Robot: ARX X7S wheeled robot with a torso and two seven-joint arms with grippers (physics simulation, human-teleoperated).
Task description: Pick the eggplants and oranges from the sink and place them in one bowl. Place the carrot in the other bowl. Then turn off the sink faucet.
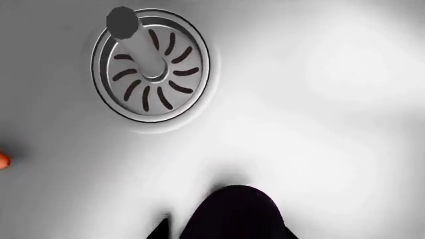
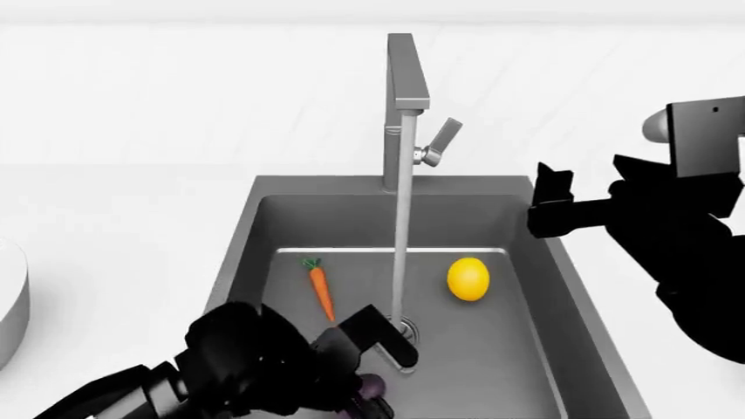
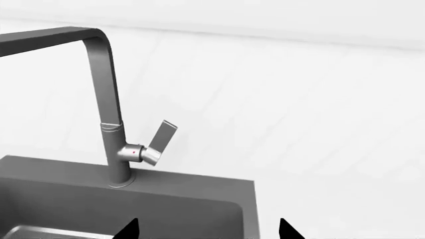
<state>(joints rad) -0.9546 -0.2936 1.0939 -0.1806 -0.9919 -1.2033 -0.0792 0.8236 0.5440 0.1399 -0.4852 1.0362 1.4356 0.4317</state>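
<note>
Our left hand (image 2: 370, 397) is low in the sink (image 2: 265, 229) with the eggplant (image 1: 234, 211) dark between its fingers; whether they press it yet we cannot tell. It looks glossy and slippery, light and firm, so we would pinch it across its fattest part. The carrot (image 2: 317, 288) lies just beyond this hand, the yellow orange (image 2: 468, 278) further off past the running stream. Our right hand (image 3: 207, 230) hangs spread near the sink's right rim.
</note>
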